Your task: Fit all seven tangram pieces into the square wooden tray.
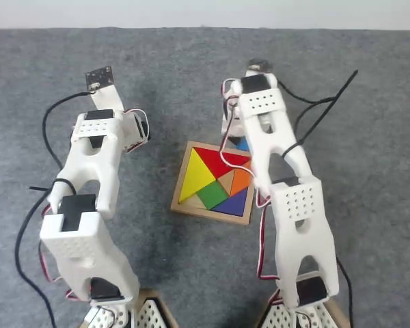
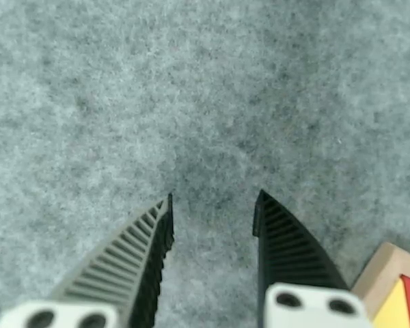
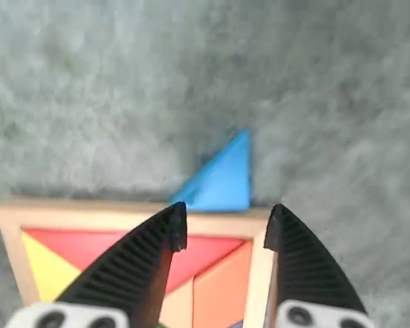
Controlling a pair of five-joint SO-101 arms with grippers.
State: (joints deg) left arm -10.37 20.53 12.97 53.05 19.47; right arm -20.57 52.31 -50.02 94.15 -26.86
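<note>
We found the square wooden tray [image 1: 209,212] just right of centre in the high view, resting on the grey carpet [image 2: 191,82]. Its red piece [image 1: 215,158], yellow piece [image 1: 197,176], green piece [image 1: 210,196] and orange piece [image 1: 240,180] lay flat and edge to edge. A tan patch [image 1: 225,181] showed among them; we could not tell whether it was bare floor or a piece.

The blue triangle [image 3: 222,181] lay outside, flat on the carpet, against the tray's outer rim. In the high view it sat just above the tray's upper right edge, partly hidden under the right arm. We judged the task unfinished on that account.

The right gripper [image 3: 228,208] hung over that rim, jaws parted and holding nothing. The blue triangle lay just beyond its tips. We took this placing as a line-up for a pick, since the spread looked wide enough to straddle the piece.

The left gripper [image 2: 214,198] was likewise spread and empty, over bare carpet. In the high view, its arm occupied the left half of the frame, well apart from the tray. We judged it parked there to keep clear of the working arm.

Risk noted: the triangle lay low and tight against the rim, so a finger could strike the wood.
</note>
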